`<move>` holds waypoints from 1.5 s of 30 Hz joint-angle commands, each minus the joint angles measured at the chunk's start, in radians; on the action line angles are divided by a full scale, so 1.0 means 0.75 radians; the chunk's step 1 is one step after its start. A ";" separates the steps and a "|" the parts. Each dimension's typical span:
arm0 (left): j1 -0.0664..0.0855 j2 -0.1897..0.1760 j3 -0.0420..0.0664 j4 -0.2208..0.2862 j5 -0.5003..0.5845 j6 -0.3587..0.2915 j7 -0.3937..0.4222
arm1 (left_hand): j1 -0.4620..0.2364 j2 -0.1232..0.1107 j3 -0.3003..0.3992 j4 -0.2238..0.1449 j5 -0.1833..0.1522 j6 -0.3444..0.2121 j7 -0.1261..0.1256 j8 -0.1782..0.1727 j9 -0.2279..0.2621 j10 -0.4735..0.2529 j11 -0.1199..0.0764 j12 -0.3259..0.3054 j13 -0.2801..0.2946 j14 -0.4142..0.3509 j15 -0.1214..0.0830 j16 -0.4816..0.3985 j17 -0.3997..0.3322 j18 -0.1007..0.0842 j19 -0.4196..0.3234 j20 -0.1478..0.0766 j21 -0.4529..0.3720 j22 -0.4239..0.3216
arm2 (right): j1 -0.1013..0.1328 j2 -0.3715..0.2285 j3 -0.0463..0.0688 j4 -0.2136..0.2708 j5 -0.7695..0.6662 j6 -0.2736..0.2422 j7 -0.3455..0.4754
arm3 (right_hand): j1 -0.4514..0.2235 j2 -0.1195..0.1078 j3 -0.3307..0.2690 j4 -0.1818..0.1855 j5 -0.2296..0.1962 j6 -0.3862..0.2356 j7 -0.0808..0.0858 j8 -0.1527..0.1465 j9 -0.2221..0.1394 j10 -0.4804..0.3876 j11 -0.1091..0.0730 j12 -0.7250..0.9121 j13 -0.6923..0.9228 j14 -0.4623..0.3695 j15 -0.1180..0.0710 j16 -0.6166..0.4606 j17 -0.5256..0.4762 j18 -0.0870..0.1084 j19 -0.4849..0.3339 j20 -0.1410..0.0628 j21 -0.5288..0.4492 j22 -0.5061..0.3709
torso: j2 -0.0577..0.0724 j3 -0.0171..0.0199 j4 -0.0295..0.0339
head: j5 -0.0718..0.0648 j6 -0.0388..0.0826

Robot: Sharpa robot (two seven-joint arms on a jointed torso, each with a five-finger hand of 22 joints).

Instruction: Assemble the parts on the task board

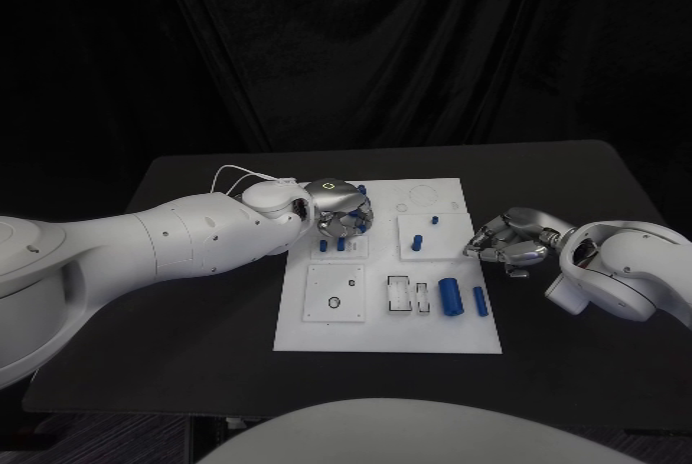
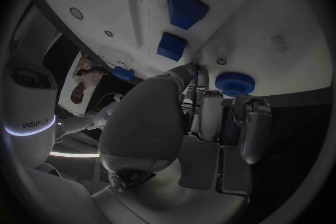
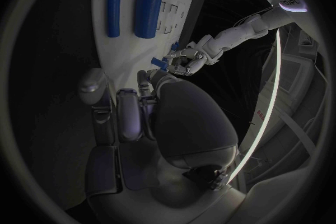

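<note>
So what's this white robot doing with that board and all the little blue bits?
It is fitting small blue parts into a flat white task board on a black table. Its left hand is over the board's far left area, fingers down among small blue pegs. Its right hand waits at the board's right edge, fingers curled. A thick blue cylinder and a thinner blue rod lie unused nearer the robot.
</note>
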 commanded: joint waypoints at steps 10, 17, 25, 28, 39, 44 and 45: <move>-0.003 -0.065 0.001 0.062 -0.005 -0.161 0.042 | 0.015 0.029 0.005 -0.037 -0.011 0.054 0.001 0.015 0.002 0.079 -0.005 -0.057 -0.059 0.009 -0.013 -0.008 -0.024 -0.018 0.140 -0.010 0.004 0.351 | -0.003 -0.001 0.001 -0.002 -0.003 0.021 -0.025 | 0.000 -0.009 0.008 0.001 0.006 0.001 -0.005 0.004 0.001 -0.004 -0.003 0.003 0.174 0.017 0.003 -0.003 0.054 0.017 0.006 -0.003 -0.013 0.106 | -0.002 0.0000 -0.0013 | 0.004 0.000; 0.021 -0.172 0.011 0.175 0.002 -0.222 0.010 | 0.002 0.019 0.008 -0.031 -0.025 0.060 0.001 0.011 -0.004 0.091 -0.003 -0.086 -0.084 0.008 -0.013 -0.017 -0.037 -0.018 0.140 -0.018 0.004 0.351 | -0.003 -0.001 0.001 -0.008 -0.003 0.027 -0.029 | 0.000 -0.009 0.008 0.001 0.006 0.001 -0.005 0.004 0.001 -0.004 -0.003 0.003 0.174 0.017 0.003 -0.003 0.054 0.017 0.006 -0.003 -0.013 0.106 | -0.001 -0.0003 0.0001 | 0.006 0.000; 0.048 -0.255 0.010 0.228 0.123 -0.208 0.007 | 0.003 0.009 0.021 -0.030 -0.008 0.057 0.012 -0.003 -0.016 0.111 0.011 -0.113 -0.108 0.013 0.000 -0.019 -0.038 -0.018 0.140 -0.037 0.004 0.351 | -0.003 0.006 0.001 -0.020 -0.003 0.034 -0.033 | 0.001 -0.008 0.009 0.001 0.006 0.001 -0.005 0.005 0.001 -0.005 -0.003 0.003 0.173 0.016 0.003 -0.005 0.052 0.018 0.005 -0.003 -0.017 0.105 | -0.003 0.0002 0.0007 | 0.017 0.000; 0.050 -0.272 0.005 0.232 0.123 -0.188 0.001 | 0.002 0.007 0.020 -0.030 -0.009 0.058 0.013 -0.003 -0.017 0.112 0.011 -0.114 -0.108 0.011 -0.001 -0.021 -0.042 -0.018 0.140 -0.038 0.004 0.351 | -0.003 0.008 0.001 -0.022 -0.003 0.037 -0.032 | 0.001 -0.008 0.009 0.001 0.006 0.001 -0.005 0.005 0.001 -0.005 -0.003 0.003 0.173 0.016 0.003 -0.005 0.052 0.018 0.005 -0.003 -0.017 0.105 | -0.002 0.0003 0.0003 | 0.017 0.000; 0.046 -0.277 -0.001 0.213 0.094 -0.135 -0.031 | -0.008 0.000 0.017 -0.022 -0.020 0.055 0.013 -0.008 -0.021 0.109 0.013 -0.123 -0.114 0.004 -0.002 -0.027 -0.053 -0.018 0.140 -0.041 0.004 0.351 | -0.003 0.006 0.001 -0.023 -0.003 0.040 -0.032 | 0.001 -0.008 0.009 0.001 0.006 0.001 -0.005 0.005 0.001 -0.005 -0.003 0.003 0.173 0.016 0.003 -0.005 0.052 0.018 0.005 -0.003 -0.017 0.105 | -0.007 0.0033 0.0085 | 0.006 0.000; 0.038 -0.263 -0.001 0.197 0.090 -0.119 -0.036 | -0.010 0.000 0.016 -0.020 -0.022 0.055 0.013 -0.008 -0.022 0.109 0.013 -0.125 -0.115 0.003 -0.001 -0.028 -0.055 -0.018 0.140 -0.041 0.004 0.351 | -0.003 0.006 0.001 -0.023 -0.003 0.041 -0.032 | 0.001 -0.008 0.010 0.000 0.006 0.001 -0.005 0.005 0.001 -0.007 -0.003 0.001 0.171 0.015 0.003 -0.007 0.050 0.018 0.004 -0.003 -0.019 0.105 | -0.007 0.0005 0.0104 | 0.007 0.000; 0.036 -0.259 -0.001 0.194 0.090 -0.116 -0.036 | -0.011 -0.001 0.016 -0.020 -0.023 0.055 0.013 -0.008 -0.022 0.109 0.013 -0.125 -0.115 0.003 -0.001 -0.028 -0.055 -0.018 0.140 -0.041 0.004 0.351 | -0.003 0.006 0.001 -0.023 -0.003 0.041 -0.032 | 0.001 -0.008 0.010 0.000 0.006 0.001 -0.005 0.005 0.001 -0.007 -0.003 0.001 0.171 0.015 0.003 -0.007 0.050 0.018 0.004 -0.003 -0.019 0.105 | -0.007 0.0000 0.0099 | 0.005 0.000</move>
